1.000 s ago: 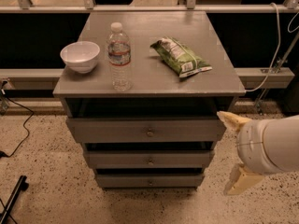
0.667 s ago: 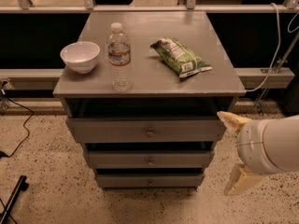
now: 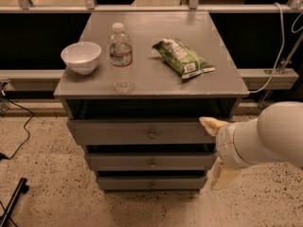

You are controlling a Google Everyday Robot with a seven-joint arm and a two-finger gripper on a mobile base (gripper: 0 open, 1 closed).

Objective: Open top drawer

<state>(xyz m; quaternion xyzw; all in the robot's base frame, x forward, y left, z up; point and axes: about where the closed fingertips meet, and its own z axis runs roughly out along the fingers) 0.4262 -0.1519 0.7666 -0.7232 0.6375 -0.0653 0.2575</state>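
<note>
Cabinet: bowl on top, left side. Bottle upright just right of bowl, nearer front edge. Bag on top, right of centre. Top drawer under top; two drawers stacked below it. Gripper at cabinet's front right corner, level with top and middle drawers, fingers apart. Cable on floor left of cabinet.

Matt painted-wood top drawer, metal knob; smooth plastic end effector by its right end.

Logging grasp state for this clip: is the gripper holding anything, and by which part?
Nothing is held. The gripper is open by the right end of the top drawer, away from its knob.
</note>
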